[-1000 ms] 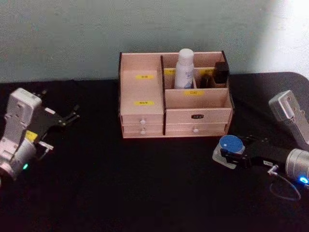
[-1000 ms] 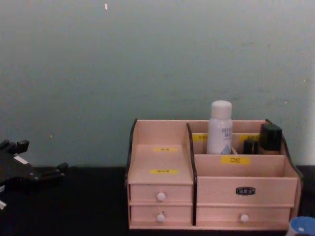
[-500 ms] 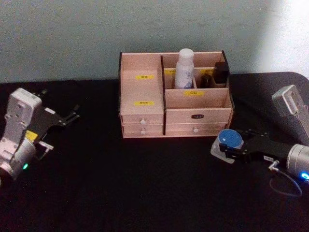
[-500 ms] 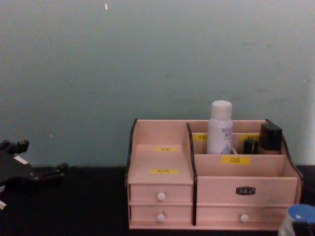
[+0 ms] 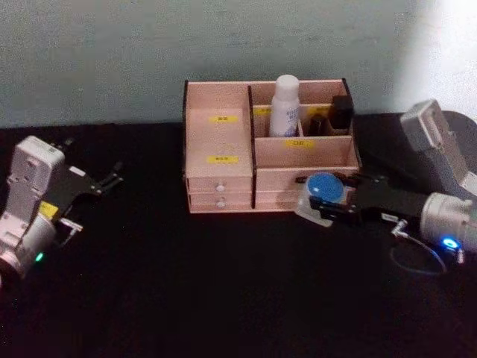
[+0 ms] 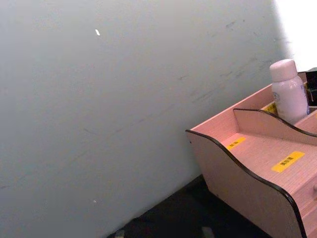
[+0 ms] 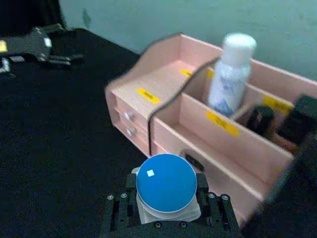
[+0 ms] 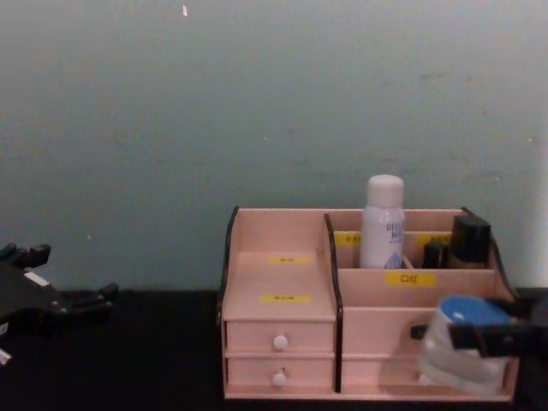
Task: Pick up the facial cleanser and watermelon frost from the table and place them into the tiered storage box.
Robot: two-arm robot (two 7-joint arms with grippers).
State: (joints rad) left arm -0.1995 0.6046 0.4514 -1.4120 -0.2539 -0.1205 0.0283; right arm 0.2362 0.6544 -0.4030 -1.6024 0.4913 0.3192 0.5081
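Roughly upright watermelon frost; right gripper clamping.

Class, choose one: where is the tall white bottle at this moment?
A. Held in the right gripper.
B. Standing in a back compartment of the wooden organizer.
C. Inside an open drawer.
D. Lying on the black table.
B: the white bottle stands upright in a rear compartment of the organizer, while the right gripper holds the blue-lidded jar.
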